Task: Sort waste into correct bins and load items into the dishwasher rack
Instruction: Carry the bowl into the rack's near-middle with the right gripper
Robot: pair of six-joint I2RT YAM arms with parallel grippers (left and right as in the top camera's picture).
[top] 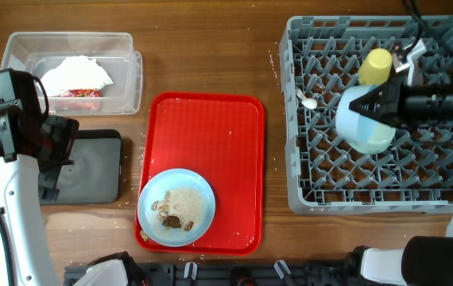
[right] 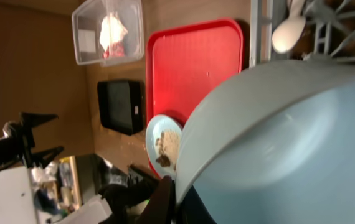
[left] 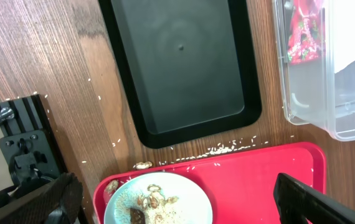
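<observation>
Left arm idling open over the black tray while the right arm is holding a bowl over the dishwasher rack.

At far left, the clear tub [top: 135, 71] is holding a crumpled white napkin [top: 75, 74] and red-and-white wrappers [top: 75, 94]. Just below it, the left gripper [left: 174, 186] is hanging with its fingers spread wide and nothing between them, above the left end of the black tray [top: 91, 171]. Loose rice grains [left: 221, 149] are lying on the wood between that tray and the red tray [top: 211, 135]. The pale blue plate [top: 203, 189] is sitting in the red tray's near-left corner, carrying rice scraps [top: 180, 205] with brown bits. At right, the right gripper [top: 376, 106] is pinching the rim of the pale blue bowl [top: 362, 127], tilted over the dishwasher rack [top: 306, 183], with the white spoon [top: 307, 100] and yellow cup [top: 375, 67] lying in the rack beside it.
</observation>
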